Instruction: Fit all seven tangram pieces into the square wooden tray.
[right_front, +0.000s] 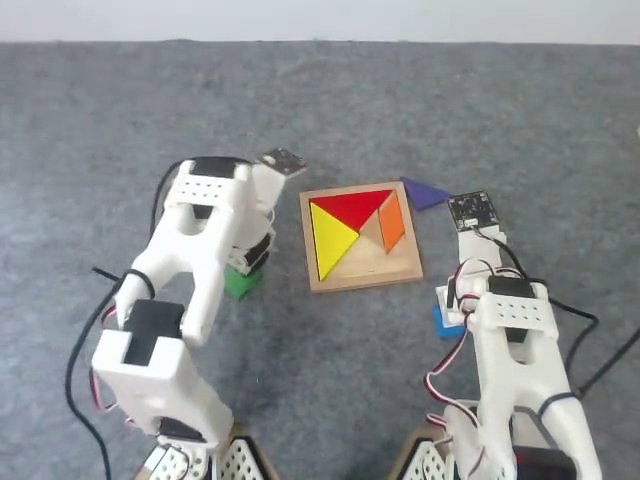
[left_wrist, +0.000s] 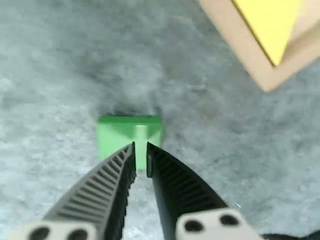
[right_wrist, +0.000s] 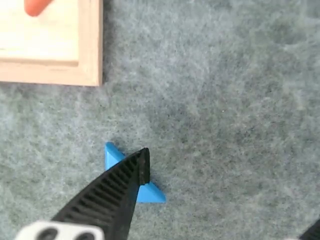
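Lying under the left gripper (left_wrist: 140, 150), the green piece (left_wrist: 117, 132) must next be grasped and lifted into the tray (right_front: 365, 281); right gripper (right_wrist: 227, 197) splayed

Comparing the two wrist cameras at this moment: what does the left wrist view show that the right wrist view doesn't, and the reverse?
Left wrist view has: the left claw, nearly closed at the near edge of a green piece, and a yellow triangle lying in the tray.
Right wrist view has instead: a right claw finger over a blue triangle, and the tip of an orange piece in the tray.
Shared: a corner of the wooden tray and the grey mat.
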